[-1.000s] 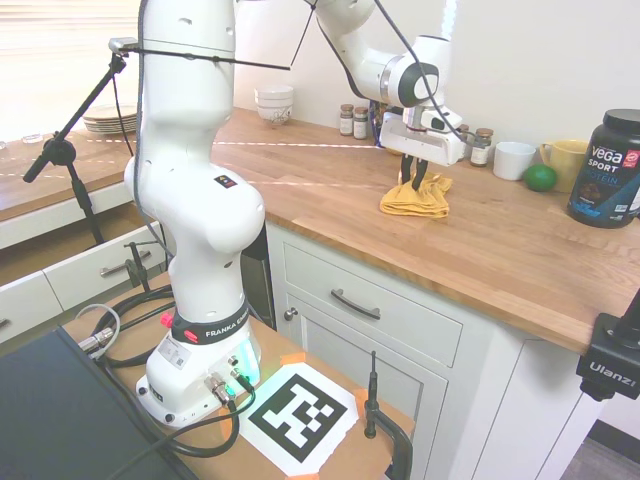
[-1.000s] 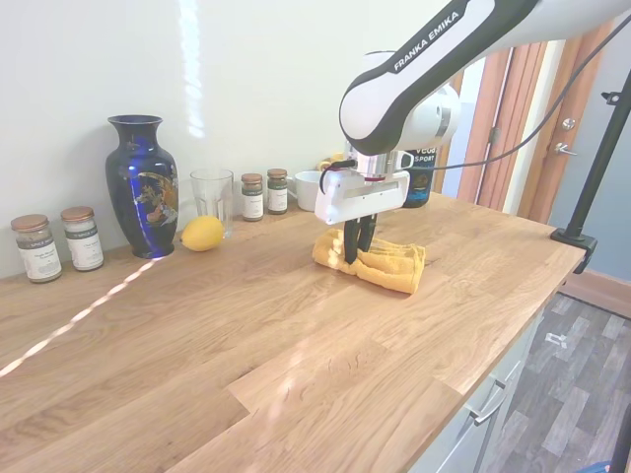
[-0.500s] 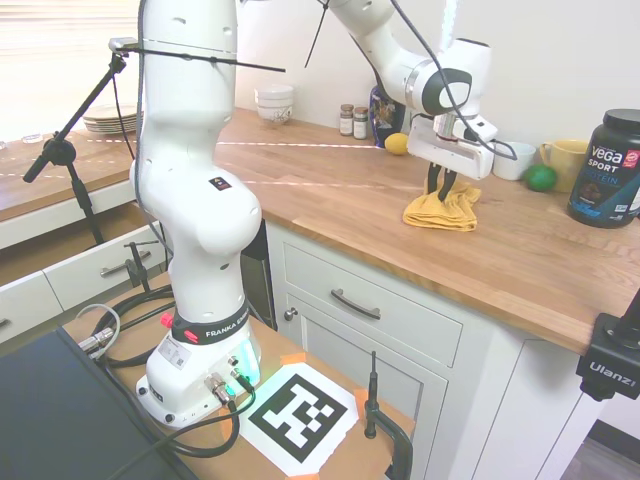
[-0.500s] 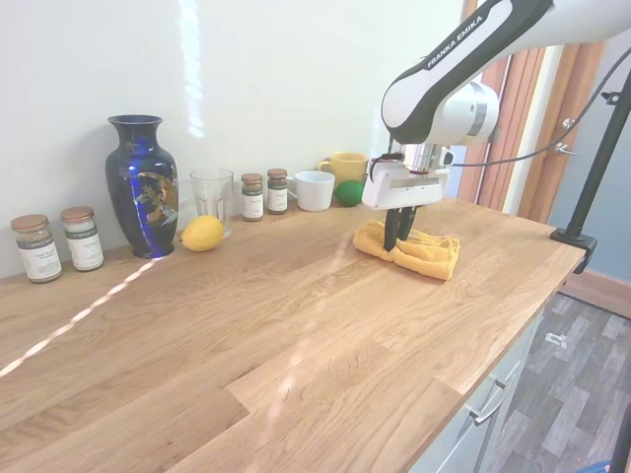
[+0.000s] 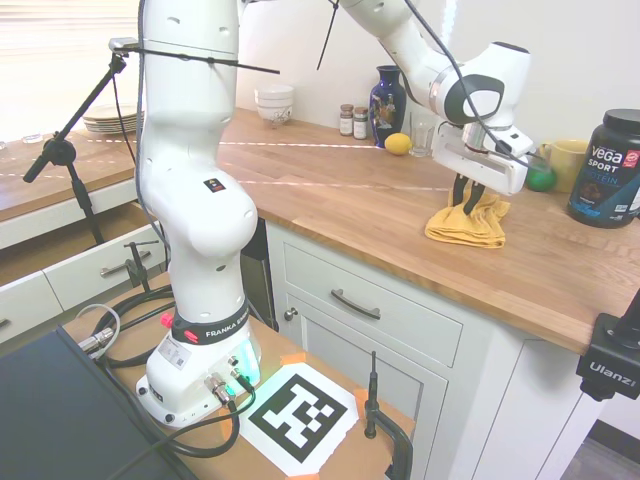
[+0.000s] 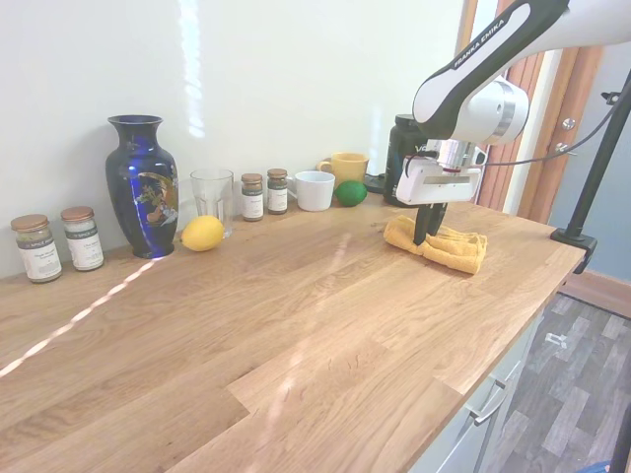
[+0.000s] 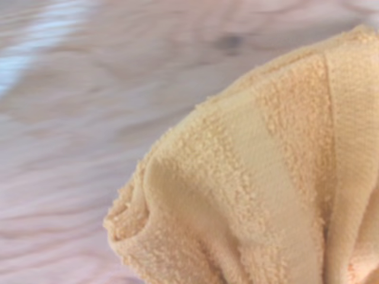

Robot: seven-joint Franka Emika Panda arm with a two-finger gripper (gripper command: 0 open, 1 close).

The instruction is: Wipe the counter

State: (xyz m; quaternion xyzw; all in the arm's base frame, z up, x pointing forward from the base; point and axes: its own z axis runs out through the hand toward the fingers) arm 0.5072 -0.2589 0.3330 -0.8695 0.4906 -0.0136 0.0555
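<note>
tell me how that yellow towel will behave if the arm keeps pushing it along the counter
The yellow towel is bunched into soft folds, so it's likely floppy but will slide along as one piece. Its looped terry in the wrist view probably drags on the wooden counter. The tool appears to pinch it, so it should follow.

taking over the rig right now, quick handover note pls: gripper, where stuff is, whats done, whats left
Gripper: shut on the yellow towel, pressing it onto the counter.
Towel sits near the counter's end, in front of the black tub, with the green fruit and mugs nearby along the wall.
Done: over the last second the towel was dragged along the counter from mid-counter toward that end.
Left: the stretch in front of the vase, lemon and spice jars; I cannot tell how much of it was wiped before.
</note>
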